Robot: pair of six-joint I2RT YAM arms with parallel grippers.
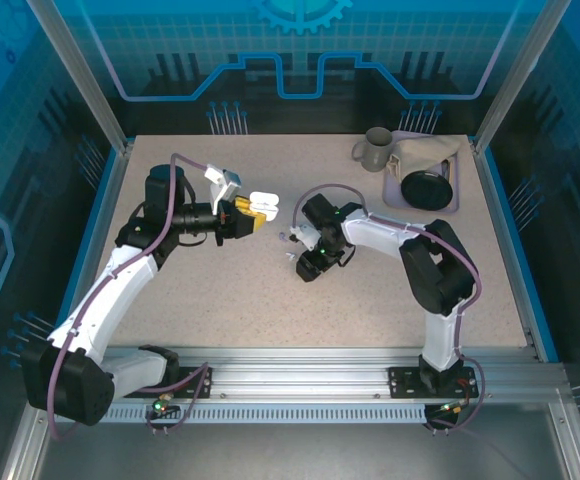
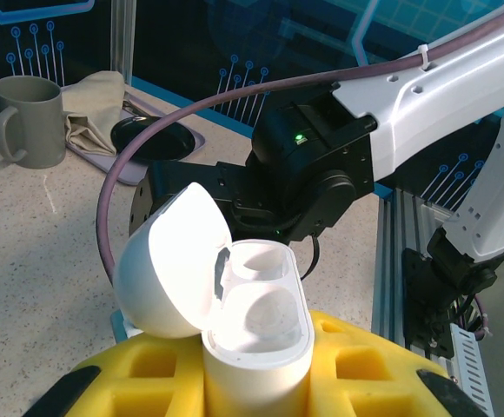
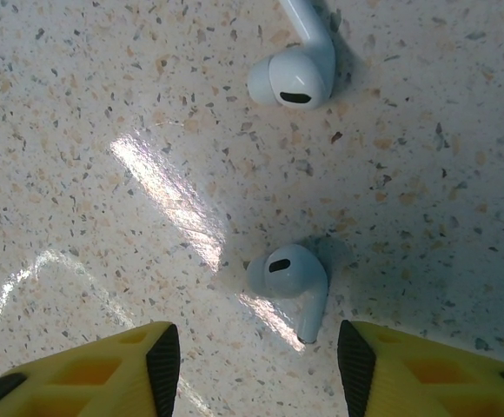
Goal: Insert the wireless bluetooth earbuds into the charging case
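Earbuds (image 3: 288, 271) on table (image 3: 104, 104) under spread right claw (image 3: 259, 360); left claw (image 2: 256, 387) clamps case (image 2: 256, 326).

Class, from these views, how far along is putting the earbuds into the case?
Done: the left fingers hold the charging case with its lid open, both wells empty. In hand: the open right fingers hover by the near earbud on the table. Left: grasping and seating it, then the far earbud.

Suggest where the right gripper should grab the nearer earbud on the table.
Probably the rounded head of the nearer earbud, pinched across its sides from straight above. It lies flat on the table, thin stem pointing toward the open right gripper, so the head offers the most height.
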